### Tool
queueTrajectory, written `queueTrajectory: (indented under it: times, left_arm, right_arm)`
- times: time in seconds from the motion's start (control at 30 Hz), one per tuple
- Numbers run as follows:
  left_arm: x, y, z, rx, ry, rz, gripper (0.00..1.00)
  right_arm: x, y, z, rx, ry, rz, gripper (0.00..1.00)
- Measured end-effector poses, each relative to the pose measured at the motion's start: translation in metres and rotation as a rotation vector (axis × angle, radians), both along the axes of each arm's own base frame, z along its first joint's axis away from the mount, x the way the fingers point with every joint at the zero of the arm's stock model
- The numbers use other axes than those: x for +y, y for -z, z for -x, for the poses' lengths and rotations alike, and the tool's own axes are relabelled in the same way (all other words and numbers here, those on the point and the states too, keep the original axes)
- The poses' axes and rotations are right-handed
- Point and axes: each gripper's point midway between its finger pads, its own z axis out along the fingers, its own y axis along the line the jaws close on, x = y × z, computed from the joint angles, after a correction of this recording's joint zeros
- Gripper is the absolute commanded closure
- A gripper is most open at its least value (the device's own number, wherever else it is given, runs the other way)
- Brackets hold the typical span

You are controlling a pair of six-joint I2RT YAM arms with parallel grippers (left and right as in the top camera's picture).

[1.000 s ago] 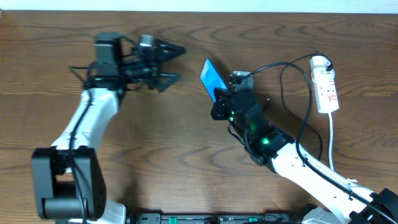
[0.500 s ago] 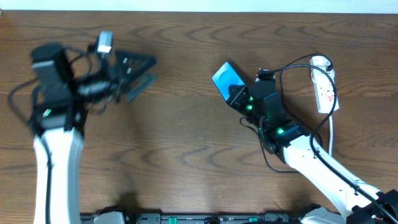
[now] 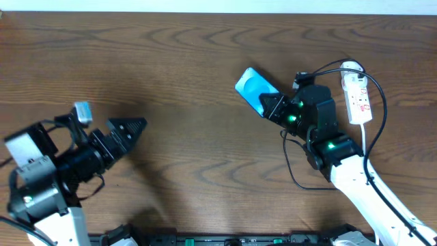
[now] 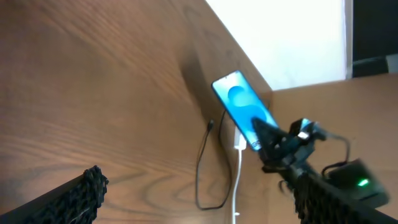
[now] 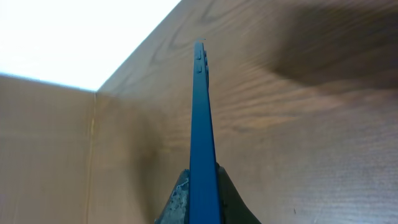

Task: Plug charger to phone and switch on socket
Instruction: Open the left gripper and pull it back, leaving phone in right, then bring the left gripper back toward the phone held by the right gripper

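The phone (image 3: 256,87), blue-teal screen up, is held tilted above the table by my right gripper (image 3: 273,106), which is shut on its lower end. The right wrist view shows the phone edge-on (image 5: 202,118) between the jaws (image 5: 202,193). It also shows in the left wrist view (image 4: 242,106). The charger's black cable (image 3: 295,174) loops on the table under the right arm; its free end (image 4: 211,126) lies apart from the phone. The white socket strip (image 3: 357,92) lies at the far right. My left gripper (image 3: 126,131) is open and empty at the front left (image 4: 196,186).
The socket's thick white cord (image 3: 364,154) runs toward the front beside the right arm and also shows in the left wrist view (image 4: 238,174). A white wall borders the table's far edge (image 3: 218,5).
My left arm has swung back from the far middle to the front left, gripper still open. My right gripper has carried the phone a little to the right.
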Motion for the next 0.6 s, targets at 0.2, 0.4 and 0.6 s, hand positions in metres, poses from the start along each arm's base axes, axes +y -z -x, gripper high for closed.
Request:
queueTrajectory:
  times: [0.2,0.4,0.6]
  left_arm:
    - [-0.013,0.041,-0.003,-0.095,0.091,0.09,0.02]
    - [-0.012,0.074,-0.014,-0.045,0.047,0.228,0.02]
    - [-0.009,0.083,-0.027,0.078,-0.043,0.349,0.02]
  right_arm:
    - [-0.011,-0.007,0.023,-0.04,-0.02,-0.025,0.99]
    - [-0.032,-0.006,0.033,-0.118,0.081,-0.169,0.99]
    - [-0.03,0.018,0.043,-0.141,0.106,-0.313,0.99]
